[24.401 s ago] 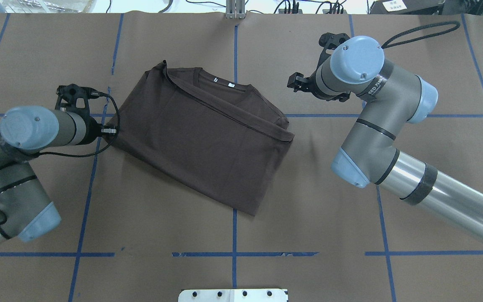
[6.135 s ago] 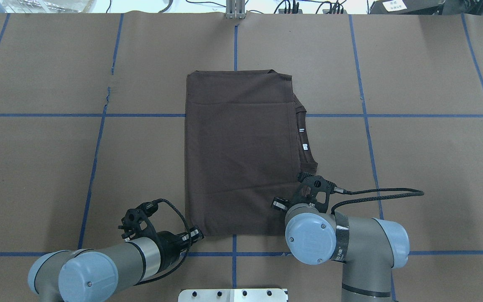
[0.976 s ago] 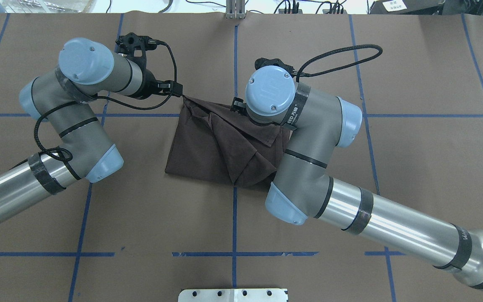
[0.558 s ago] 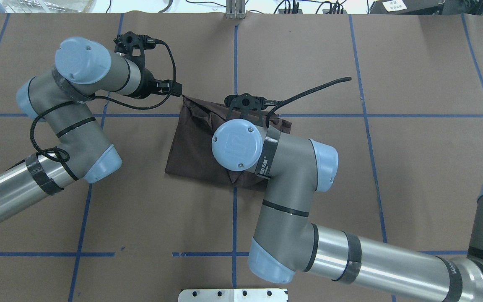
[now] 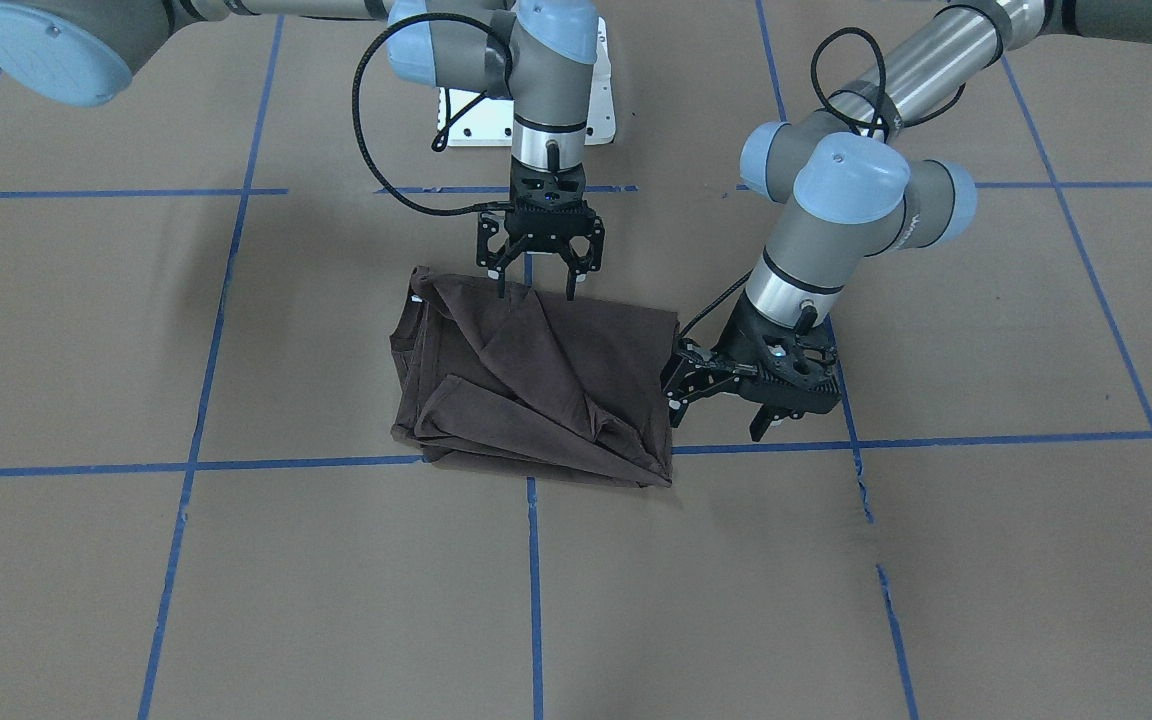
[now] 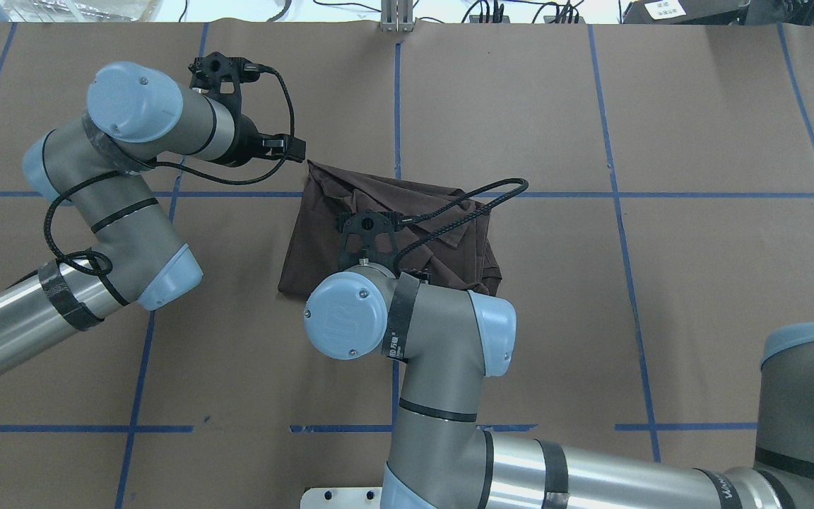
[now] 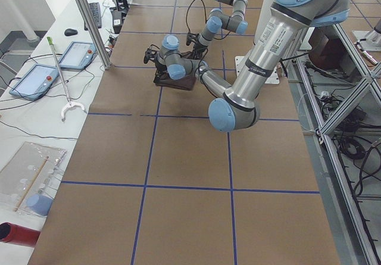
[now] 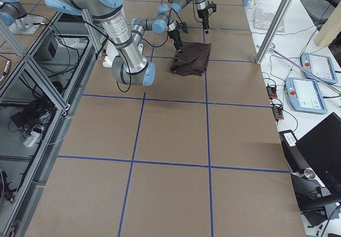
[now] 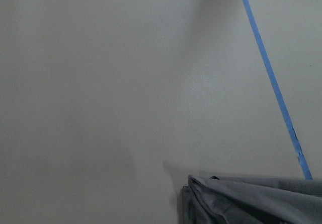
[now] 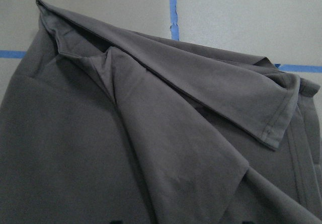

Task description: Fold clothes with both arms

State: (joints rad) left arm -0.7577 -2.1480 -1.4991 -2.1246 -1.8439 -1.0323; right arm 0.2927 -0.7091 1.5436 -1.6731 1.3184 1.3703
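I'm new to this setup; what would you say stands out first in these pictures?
The dark brown T-shirt lies bunched in loose diagonal folds at the middle of the table, not yet neatly folded. The right gripper hangs open, pointing down over the shirt's edge nearest the robot, while the left gripper stands open just beside the shirt's edge on the robot's left.

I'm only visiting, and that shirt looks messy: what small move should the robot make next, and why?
Probably lower the right gripper onto the loose flap just under it and close. It hangs open over the rumpled T-shirt, whose top layer lies skewed; the left gripper is open too.
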